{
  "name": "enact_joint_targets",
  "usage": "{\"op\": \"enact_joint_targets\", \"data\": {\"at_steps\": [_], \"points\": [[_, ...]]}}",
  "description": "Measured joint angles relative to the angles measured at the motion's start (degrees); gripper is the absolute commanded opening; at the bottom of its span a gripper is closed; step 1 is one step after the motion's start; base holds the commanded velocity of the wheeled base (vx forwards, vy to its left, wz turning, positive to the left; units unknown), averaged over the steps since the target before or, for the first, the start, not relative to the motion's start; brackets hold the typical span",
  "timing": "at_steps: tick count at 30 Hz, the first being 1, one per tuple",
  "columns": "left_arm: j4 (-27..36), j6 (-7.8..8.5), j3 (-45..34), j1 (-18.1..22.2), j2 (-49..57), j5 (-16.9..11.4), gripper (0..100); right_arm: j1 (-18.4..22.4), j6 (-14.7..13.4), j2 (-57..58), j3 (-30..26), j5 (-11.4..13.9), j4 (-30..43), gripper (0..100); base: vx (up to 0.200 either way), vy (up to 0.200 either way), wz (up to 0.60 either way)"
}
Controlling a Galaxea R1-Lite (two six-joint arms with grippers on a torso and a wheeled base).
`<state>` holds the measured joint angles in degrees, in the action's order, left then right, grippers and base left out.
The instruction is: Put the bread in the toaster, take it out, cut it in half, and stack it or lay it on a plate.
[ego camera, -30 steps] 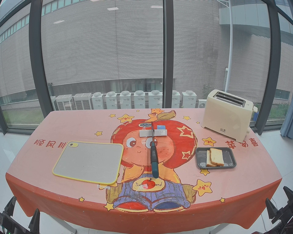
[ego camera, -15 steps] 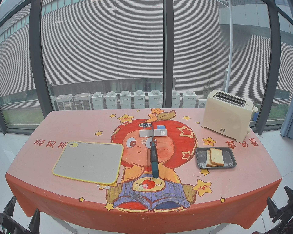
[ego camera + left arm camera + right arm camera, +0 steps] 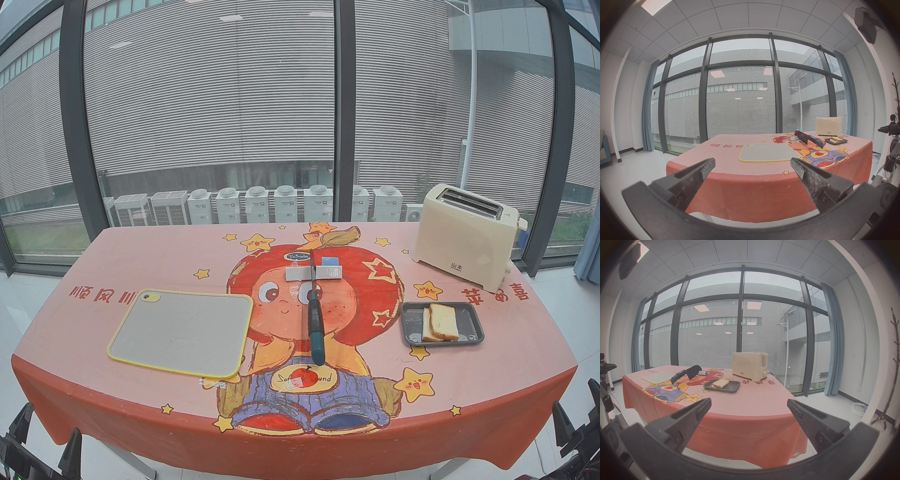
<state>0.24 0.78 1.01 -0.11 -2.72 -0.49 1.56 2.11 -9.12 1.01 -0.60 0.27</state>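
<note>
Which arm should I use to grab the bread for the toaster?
Right. The bread and toaster sit on the table's right side, nearer the open right gripper; the open left gripper is on the cutting board side.

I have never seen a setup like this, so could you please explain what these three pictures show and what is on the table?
This is a two-armed robot. One picture looks down from a camera on its head. The other two look out from cameras on its wrists, past the left gripper and the right gripper. Both are open, empty, and short of the table's near edge. On the orange cartoon-print tablecloth lie a grey cutting board with a yellow rim, a teal-handled knife, a dark rectangular tray holding pale bread slices, and a cream toaster behind the tray. Nothing is held.
</note>
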Motion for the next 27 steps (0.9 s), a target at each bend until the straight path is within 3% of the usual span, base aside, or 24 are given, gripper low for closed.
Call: {"op": "enact_joint_targets", "data": {"at_steps": [27], "points": [[0.0, 0.01, 0.0, 0.0, 0.0, 0.0, 100, -1.3, -0.4, 7.9, 0.0, -0.5, -0.3, 100, 0.000, 0.000, 0.00]]}}
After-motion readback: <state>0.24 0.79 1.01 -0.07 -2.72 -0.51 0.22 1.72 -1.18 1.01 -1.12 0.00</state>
